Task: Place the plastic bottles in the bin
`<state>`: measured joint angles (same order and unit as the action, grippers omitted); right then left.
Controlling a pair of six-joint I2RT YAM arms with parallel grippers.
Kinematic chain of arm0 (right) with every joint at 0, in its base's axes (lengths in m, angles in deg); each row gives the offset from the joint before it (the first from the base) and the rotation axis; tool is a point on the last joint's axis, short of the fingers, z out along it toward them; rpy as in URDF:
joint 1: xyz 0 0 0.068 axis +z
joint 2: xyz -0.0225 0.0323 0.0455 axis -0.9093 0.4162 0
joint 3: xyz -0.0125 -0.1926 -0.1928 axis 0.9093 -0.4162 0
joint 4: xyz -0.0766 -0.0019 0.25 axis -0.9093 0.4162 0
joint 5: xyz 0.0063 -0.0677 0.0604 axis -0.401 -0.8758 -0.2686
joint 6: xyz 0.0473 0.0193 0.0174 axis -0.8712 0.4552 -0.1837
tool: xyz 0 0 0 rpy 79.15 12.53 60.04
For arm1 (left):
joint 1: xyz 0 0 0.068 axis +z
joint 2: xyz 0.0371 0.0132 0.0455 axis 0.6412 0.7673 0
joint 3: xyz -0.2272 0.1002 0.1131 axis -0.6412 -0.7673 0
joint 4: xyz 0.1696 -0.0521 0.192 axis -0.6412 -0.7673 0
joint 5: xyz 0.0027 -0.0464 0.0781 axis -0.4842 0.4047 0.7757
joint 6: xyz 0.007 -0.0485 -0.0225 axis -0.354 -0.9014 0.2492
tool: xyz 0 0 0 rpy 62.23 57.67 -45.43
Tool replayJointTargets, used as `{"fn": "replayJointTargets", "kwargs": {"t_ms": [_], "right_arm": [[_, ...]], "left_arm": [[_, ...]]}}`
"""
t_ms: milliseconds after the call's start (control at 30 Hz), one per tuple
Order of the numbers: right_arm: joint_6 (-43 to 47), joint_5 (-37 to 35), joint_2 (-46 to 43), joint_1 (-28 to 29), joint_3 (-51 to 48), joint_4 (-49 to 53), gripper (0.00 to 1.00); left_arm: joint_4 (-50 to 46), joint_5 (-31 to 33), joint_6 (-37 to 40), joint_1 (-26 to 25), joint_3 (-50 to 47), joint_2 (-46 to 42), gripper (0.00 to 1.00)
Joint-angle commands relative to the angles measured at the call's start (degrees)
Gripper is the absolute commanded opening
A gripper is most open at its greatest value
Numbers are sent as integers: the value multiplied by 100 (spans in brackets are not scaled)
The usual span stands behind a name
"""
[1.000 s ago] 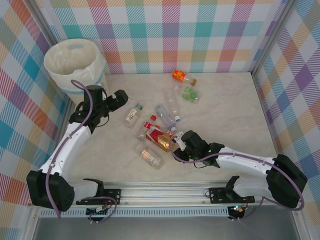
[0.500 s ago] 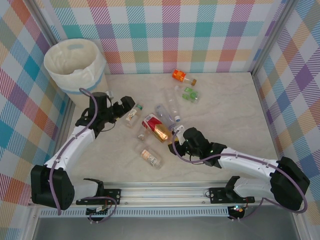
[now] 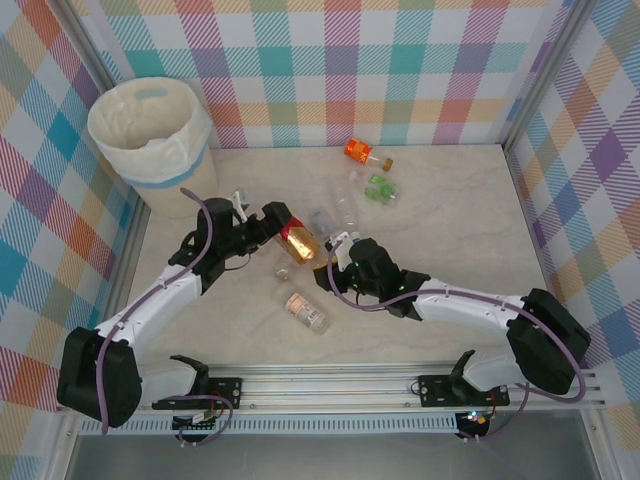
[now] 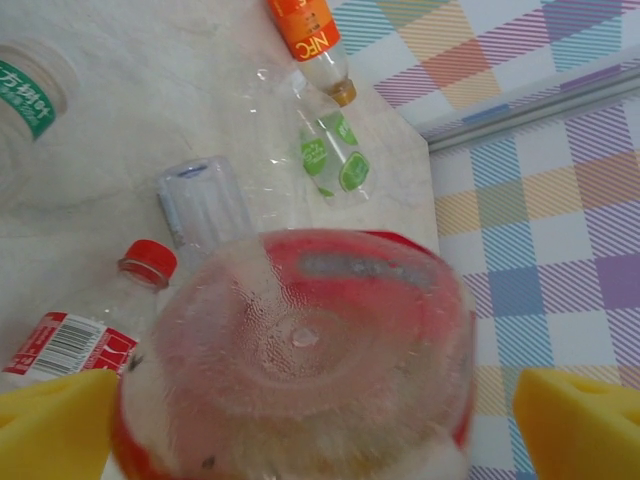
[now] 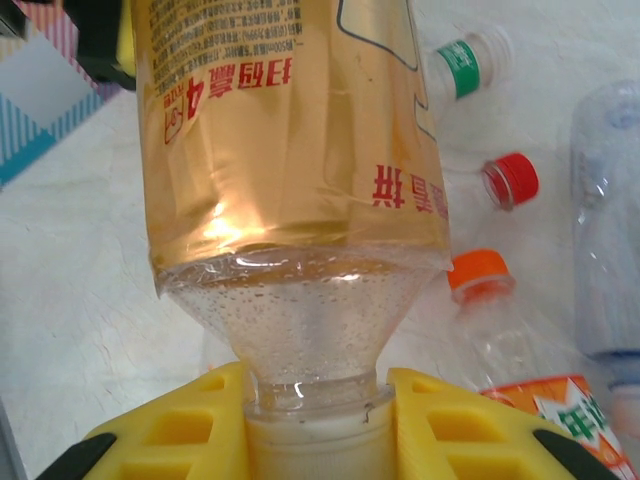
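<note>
The bin (image 3: 150,125) is standing at the far left corner of the table (image 3: 460,230), well apart from the grippers. Loose plastic bottles are lying around the work point. An orange-labelled bottle (image 3: 363,152) is resting near the far edge, with a green-labelled bottle (image 3: 379,187) just in front of it. A clear bottle (image 3: 345,212) is lying just beyond the right gripper (image 5: 312,420), and a lone bottle (image 3: 303,312) is lying toward the near edge. A red-capped bottle (image 4: 147,262) is lying below and just beside the held item. The red-and-gold-labelled bottle (image 3: 297,243) is held up off the table between the two grippers, left of the table's centre. The right arm is reaching low from the near right corner toward the left, its gripper clamping the bottle's neck and cap. The left arm is stretching forward and rightward from the near left corner. The left gripper (image 3: 270,222) is standing wide open, its yellow pads (image 4: 55,425) flanking the bottle's base.
</note>
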<state>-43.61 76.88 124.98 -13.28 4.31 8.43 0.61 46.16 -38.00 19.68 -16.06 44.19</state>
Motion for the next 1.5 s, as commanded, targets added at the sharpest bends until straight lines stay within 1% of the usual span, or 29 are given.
{"fn": "replayJointTargets", "kwargs": {"t_ms": [0, 167, 233, 367, 467, 567, 667, 833, 867, 933, 1067, 1200, 1267, 1333, 1400, 1467], "right_arm": [[-98, 277, 110, 28, 262, -470, 25], [-106, 423, 168, 26, 347, -579, 25], [-116, 489, 157, 27, 349, -590, 25], [-152, 587, 150, 29, 356, -575, 26], [-173, 643, 154, 26, 372, -570, 26], [-213, 652, 163, 26, 376, -588, 28], [-253, 626, 152, 31, 354, -617, 30], [-241, 624, 96, 27, 312, -599, 41], [-211, 639, 74, 26, 305, -565, 45], [-137, 713, -36, 27, 303, -395, 55], [-1, 772, -348, 27, 283, 77, 69], [-18, 343, -579, 26, 258, 292, 79], [-116, 56, -671, 26, 210, 207, 87], [-192, -254, -765, 31, 141, 92, 100], [-250, -609, -850, 27, 85, 74, 100], [-371, -1164, -898, 26, 71, 228, 100]], "left_arm": [[434, -243, -78, -106, -73, 142, 100], [534, -295, -68, -124, -36, 233, 100], [548, -331, -61, -124, -33, 242, 95], [495, -333, -25, -132, -13, 276, 80], [577, -365, -52, -133, -36, 298, 72], [644, -419, -64, -133, -22, 313, 67], [654, -348, -57, -141, -34, 293, 65], [689, -174, -51, -141, -76, 225, 62], [672, -145, -40, -133, -82, 218, 62], [571, -14, -20, -138, -35, 196, 62], [484, 202, 2, -142, -28, 137, 62], [535, 411, 6, -133, -40, 108, 62], [461, 464, 74, -133, 22, 100, 62], [164, 591, 276, -137, 189, 49, 62], [-185, 797, 539, -119, 384, -39, 62], [-488, 1084, 811, -115, 554, -166, 61]]}}
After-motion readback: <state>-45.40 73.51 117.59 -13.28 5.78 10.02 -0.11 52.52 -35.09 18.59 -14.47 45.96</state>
